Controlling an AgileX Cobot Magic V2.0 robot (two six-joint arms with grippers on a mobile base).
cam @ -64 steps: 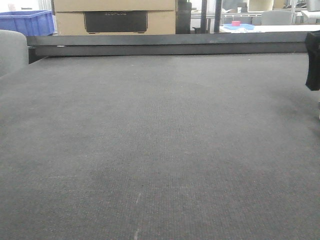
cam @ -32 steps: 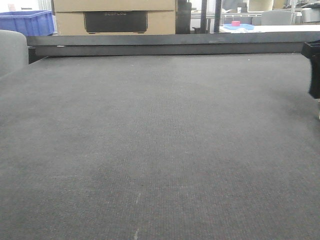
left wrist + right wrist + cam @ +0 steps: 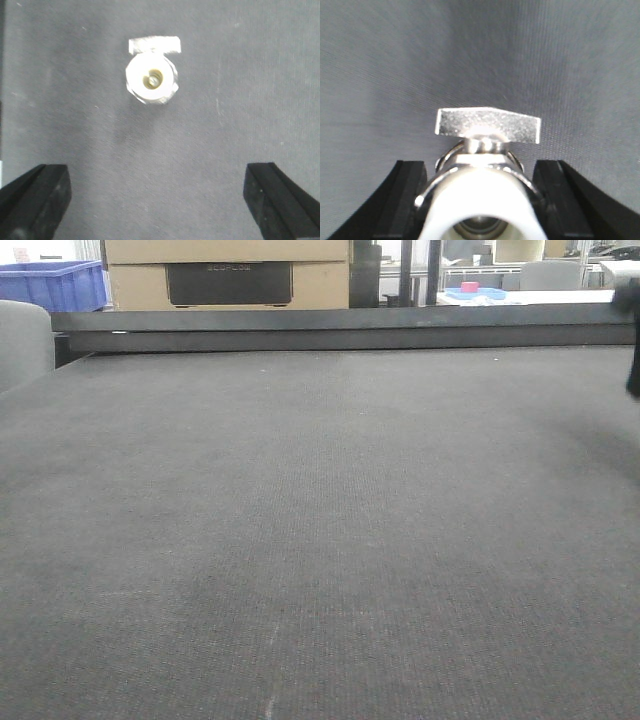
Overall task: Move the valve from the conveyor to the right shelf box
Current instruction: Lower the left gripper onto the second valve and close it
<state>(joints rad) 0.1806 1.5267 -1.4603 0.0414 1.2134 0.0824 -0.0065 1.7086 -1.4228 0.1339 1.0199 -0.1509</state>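
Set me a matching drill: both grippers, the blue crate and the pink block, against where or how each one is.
1 left gripper
2 right gripper
3 blue crate
4 pink block

A far back right, on a blue tray
B shut on the gripped valve
C open, facing the loose valve on the belt
D far back left

Pairs: 1-C, 2-B, 3-D, 4-A

Logged conveyor [image 3: 320, 540] as a wide, dark grey, finely woven belt with black rail [image 3: 340, 332] along far edge. Found one silvery valve [image 3: 151, 80] lying directly on the fabric in left wrist view, round port facing camera, flat handle toward frame top
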